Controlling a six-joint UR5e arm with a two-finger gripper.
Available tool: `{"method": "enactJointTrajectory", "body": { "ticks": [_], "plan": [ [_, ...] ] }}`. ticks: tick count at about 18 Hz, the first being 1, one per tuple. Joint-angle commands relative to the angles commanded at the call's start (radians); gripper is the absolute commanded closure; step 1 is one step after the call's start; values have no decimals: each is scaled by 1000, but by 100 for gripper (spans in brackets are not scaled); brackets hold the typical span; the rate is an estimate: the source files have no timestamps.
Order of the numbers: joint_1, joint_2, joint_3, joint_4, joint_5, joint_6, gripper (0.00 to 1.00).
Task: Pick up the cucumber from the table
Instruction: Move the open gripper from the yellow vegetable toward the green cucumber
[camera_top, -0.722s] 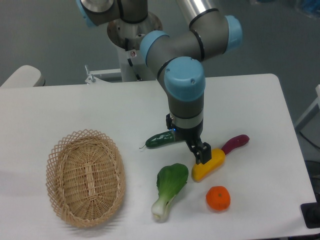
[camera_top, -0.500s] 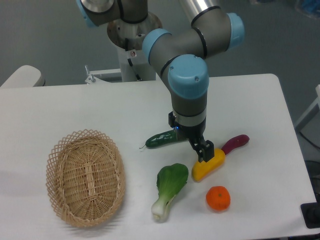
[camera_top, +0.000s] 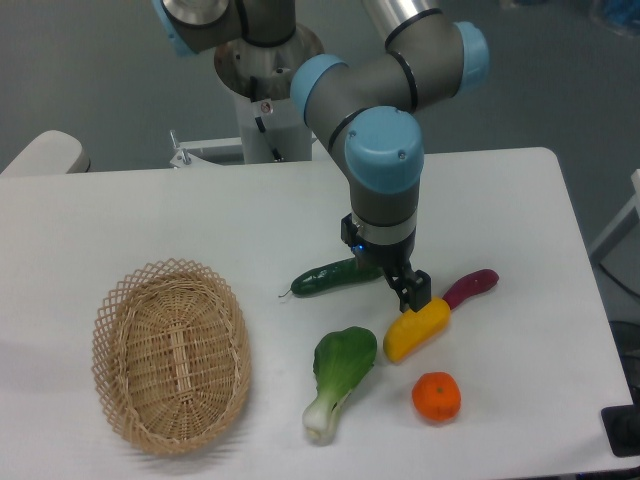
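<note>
The dark green cucumber (camera_top: 330, 277) lies on the white table (camera_top: 500, 200), near its middle, with its thin stem tip pointing left. My gripper (camera_top: 392, 272) hangs well above the cucumber's right end, pointing down. One dark fingertip (camera_top: 414, 291) shows clearly, well above the table, in line with the yellow vegetable's upper end. The other finger shows partly at the wrist's left side. The clearer finger stands well off the wrist's axis, so the jaws look spread, and nothing is held. The cucumber rests on the table.
A yellow vegetable (camera_top: 417, 330) lies well below the gripper's near finger, with a purple eggplant (camera_top: 470, 287) beside it. An orange (camera_top: 436, 396) and a bok choy (camera_top: 338, 378) lie nearer the front edge. A wicker basket (camera_top: 170, 355) stands at the left.
The arm has shifted a little to the right and away from the front, uncovering more of the cucumber's right end. The cucumber and the other items stay put.
</note>
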Motion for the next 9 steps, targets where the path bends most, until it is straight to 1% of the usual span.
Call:
{"method": "enactJointTrajectory", "body": {
  "ticks": [2, 4, 5, 6, 9],
  "plan": [
    [-2, 9, -46, 9, 0, 8, 0],
    [-5, 15, -103, 43, 2, 5, 0],
    [-3, 19, -136, 64, 2, 5, 0],
    [-3, 20, -166, 98, 2, 6, 0],
    [-8, 22, -241, 175, 6, 5, 0]
  ]
}}
